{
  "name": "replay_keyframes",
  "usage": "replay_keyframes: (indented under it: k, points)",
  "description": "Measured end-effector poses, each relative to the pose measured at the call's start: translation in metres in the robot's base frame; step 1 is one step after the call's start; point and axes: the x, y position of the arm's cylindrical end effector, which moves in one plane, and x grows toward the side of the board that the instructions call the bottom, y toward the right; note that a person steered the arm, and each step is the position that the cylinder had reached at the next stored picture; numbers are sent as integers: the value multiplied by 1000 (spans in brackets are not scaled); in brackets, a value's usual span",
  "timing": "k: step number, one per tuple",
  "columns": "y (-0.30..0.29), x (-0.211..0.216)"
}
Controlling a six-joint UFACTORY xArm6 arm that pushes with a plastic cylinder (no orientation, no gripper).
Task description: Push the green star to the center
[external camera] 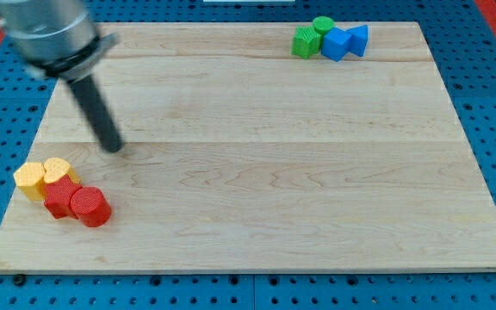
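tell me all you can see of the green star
The green star is a small, bright green block with a notched outline and ribbed sides, lying flat on the wooden board near the view's top right. A green cylinder touches it behind and a blue block touches it on the view's right. My tip is far off at the view's left.

Single raised view, angled down from the near edge.
Takes in the whole wooden surface [257,164] with blue pegboard [489,69] around it; far edge at the view's top, near edge at the bottom; moderately close; nothing shared with another camera.
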Motion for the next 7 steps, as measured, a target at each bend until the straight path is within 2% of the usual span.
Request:
replay_keyframes:
  k: [2,3,4,5,7]
  points:
    - [120,-170]
    - [177,-208]
    - [224,-220]
    - [220,-233]
    - [268,-232]
